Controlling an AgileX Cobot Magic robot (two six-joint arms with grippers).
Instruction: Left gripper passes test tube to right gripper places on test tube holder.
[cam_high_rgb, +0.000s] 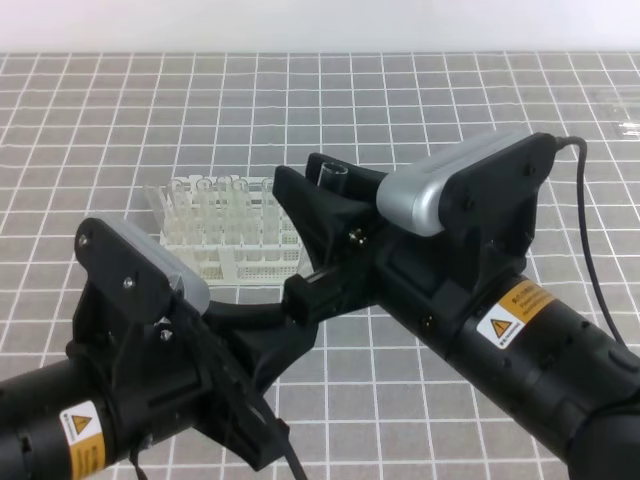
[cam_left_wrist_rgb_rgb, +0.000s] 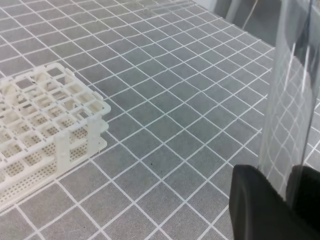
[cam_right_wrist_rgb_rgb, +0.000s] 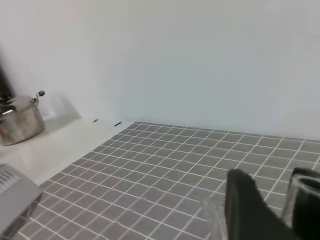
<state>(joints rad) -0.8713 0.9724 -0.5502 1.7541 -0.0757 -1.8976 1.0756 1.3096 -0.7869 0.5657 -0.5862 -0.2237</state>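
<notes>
I have both black two-fingered grippers meeting above the grey gridded bench (cam_high_rgb: 480, 90). The thin clear test tube (cam_left_wrist_rgb_rgb: 292, 95) stands upright between the left gripper (cam_left_wrist_rgb_rgb: 272, 200) fingers, clenched on it. In the high view its open rim (cam_high_rgb: 333, 172) pokes out where the right gripper (cam_high_rgb: 325, 215) fingers close around it too. The white lattice test tube holder (cam_high_rgb: 235, 240) sits just behind, other clear tubes standing in it.

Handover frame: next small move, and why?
Probably open the left gripper and back it off. The tube sits between both grippers' fingers, and the right gripper seems closed on its top, so the right could then carry it to the rack.
</notes>
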